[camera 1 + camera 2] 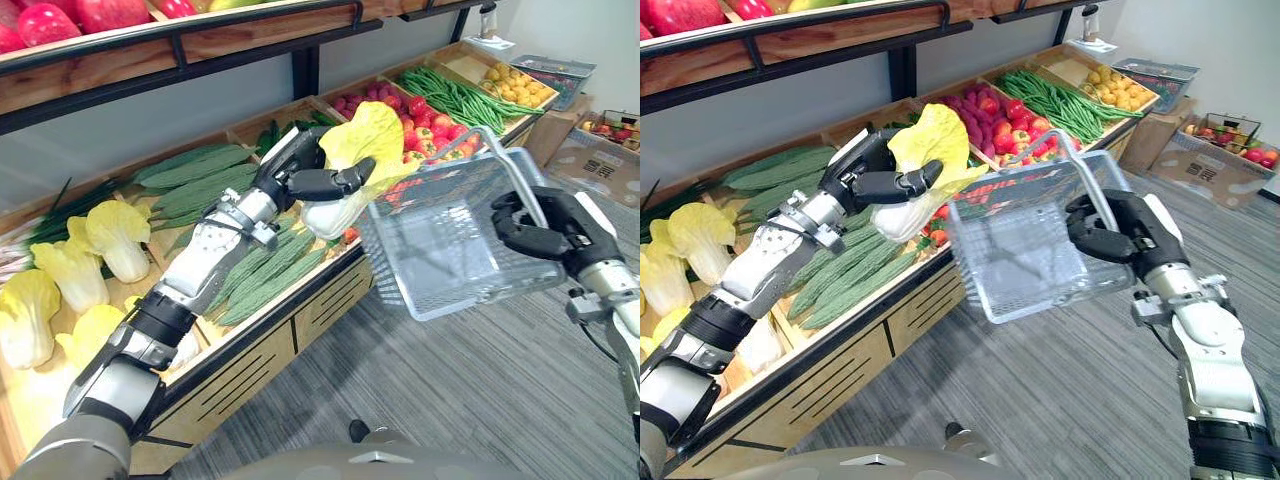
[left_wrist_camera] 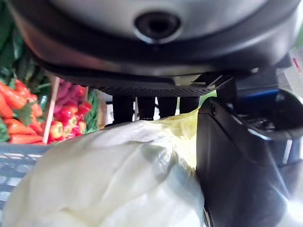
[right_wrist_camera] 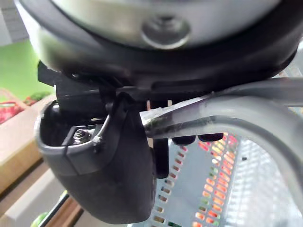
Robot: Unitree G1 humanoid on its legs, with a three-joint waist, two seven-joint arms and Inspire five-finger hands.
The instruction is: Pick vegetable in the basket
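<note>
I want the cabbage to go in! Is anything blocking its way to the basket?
Nothing visible does. The left hand holds the cabbage close beside the rim of the wire basket, and the right hand holds that basket up by its handle.

No legible text anywhere, dark print on the cardboard box too small to read

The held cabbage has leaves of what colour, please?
Cabbage leaves yellow, base white; left eye view.
</note>
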